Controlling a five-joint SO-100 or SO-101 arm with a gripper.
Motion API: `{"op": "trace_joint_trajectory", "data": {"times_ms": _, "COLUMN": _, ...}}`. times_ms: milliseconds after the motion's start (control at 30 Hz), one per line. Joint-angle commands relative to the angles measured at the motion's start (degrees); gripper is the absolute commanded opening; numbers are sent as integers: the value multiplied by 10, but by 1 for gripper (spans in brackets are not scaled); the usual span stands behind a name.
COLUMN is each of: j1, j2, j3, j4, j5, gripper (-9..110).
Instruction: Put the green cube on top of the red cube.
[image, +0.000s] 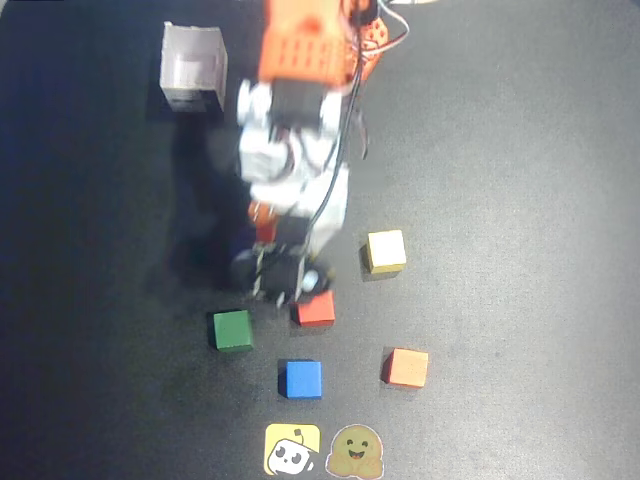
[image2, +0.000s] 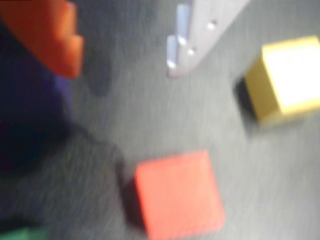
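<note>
Probably light and rigid, the small matte dark-green cube (image: 232, 330), just beside the bright red-orange cube (image: 316, 309), suits a grip across opposite flat faces; fingers (image2: 187, 37) empty, spread unclear

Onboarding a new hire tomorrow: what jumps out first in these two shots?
The orange-and-white arm reaching down from the top of the overhead view, its gripper hovering just above the red cube. Then the loose scatter of coloured cubes on the dark table: green cube left of red, blue cube below, yellow cube and orange cube to the right. The blurred wrist view is filled by red and yellow.
</note>
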Motion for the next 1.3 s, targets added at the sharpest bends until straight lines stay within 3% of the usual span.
{"op": "trace_joint_trajectory", "data": {"times_ms": 0, "j1": 11, "j2": -38, "j3": -60, "j4": -14, "j5": 11, "gripper": 14}}
{"op": "trace_joint_trajectory", "data": {"times_ms": 333, "j1": 47, "j2": -184, "j3": -180, "j4": -27, "j5": -30, "gripper": 14}}
{"op": "trace_joint_trajectory", "data": {"times_ms": 500, "j1": 65, "j2": -238, "j3": -233, "j4": -26, "j5": -121, "gripper": 14}}
{"op": "trace_joint_trajectory", "data": {"times_ms": 967, "j1": 72, "j2": -317, "j3": -303, "j4": -7, "j5": -246, "gripper": 14}}
{"op": "trace_joint_trajectory", "data": {"times_ms": 1267, "j1": 80, "j2": -332, "j3": -319, "j4": 2, "j5": -267, "gripper": 14}}
